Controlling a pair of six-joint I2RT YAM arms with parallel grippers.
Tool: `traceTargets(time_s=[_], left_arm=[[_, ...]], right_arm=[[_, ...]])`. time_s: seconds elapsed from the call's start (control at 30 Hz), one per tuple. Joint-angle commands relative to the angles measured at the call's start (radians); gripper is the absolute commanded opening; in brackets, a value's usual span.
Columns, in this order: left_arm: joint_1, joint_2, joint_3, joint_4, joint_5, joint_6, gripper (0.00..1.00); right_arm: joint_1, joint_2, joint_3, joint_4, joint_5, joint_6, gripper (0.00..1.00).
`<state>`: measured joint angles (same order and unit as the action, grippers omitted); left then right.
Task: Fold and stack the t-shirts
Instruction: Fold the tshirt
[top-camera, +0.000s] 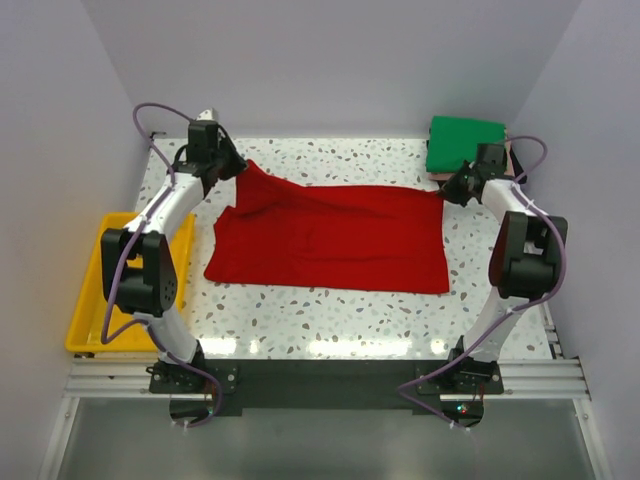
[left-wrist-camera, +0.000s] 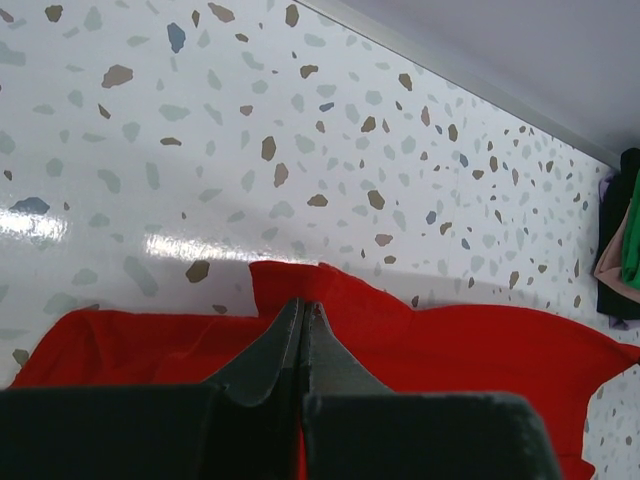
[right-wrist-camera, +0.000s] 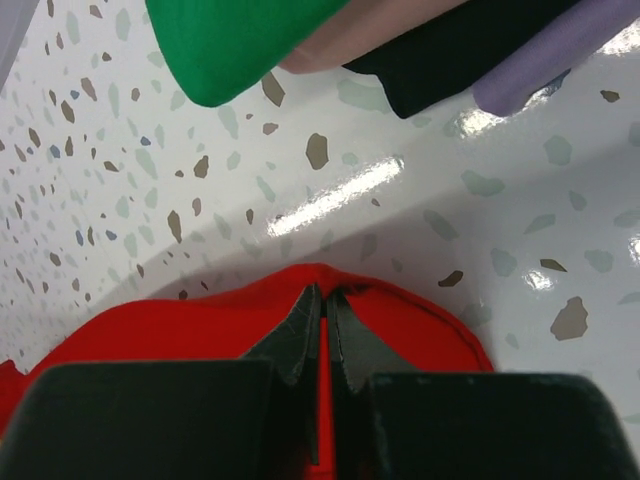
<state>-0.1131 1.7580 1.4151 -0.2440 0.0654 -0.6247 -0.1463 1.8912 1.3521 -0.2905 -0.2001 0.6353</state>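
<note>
The yellow tray (top-camera: 85, 300) sits on the table (top-camera: 330, 320) at its left edge, clear of the work. The left gripper (left-wrist-camera: 303, 305) is pinched tight on the far-left corner of the red t-shirt (top-camera: 330, 240), and the right gripper (right-wrist-camera: 322, 290) is clamped the same way on its far-right corner. For a clean fold, bring both corners toward the near hem together, level and taut. There is bare table nearward, but the folded stack (top-camera: 465, 143), green on top, crowds the right gripper's far side
</note>
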Motion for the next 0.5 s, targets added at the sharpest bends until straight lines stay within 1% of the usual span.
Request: traceTargets(time_s=[0.0, 0.27, 0.47], left_arm=[[0.01, -0.057, -0.024, 0.051, 0.017, 0.026, 0.0], [0.01, -0.101, -0.099, 0.063, 0.03, 0.014, 0.0], [0.01, -0.187, -0.186, 0.063, 0.025, 0.0, 0.0]], right_arm=[[-0.015, -0.052, -0.011, 0.013, 0.015, -0.017, 0.0], [-0.026, -0.089, -0.073, 0.06, -0.048, 0.006, 0.0], [-0.026, -0.139, -0.146, 0.056, -0.053, 0.01, 0.0]])
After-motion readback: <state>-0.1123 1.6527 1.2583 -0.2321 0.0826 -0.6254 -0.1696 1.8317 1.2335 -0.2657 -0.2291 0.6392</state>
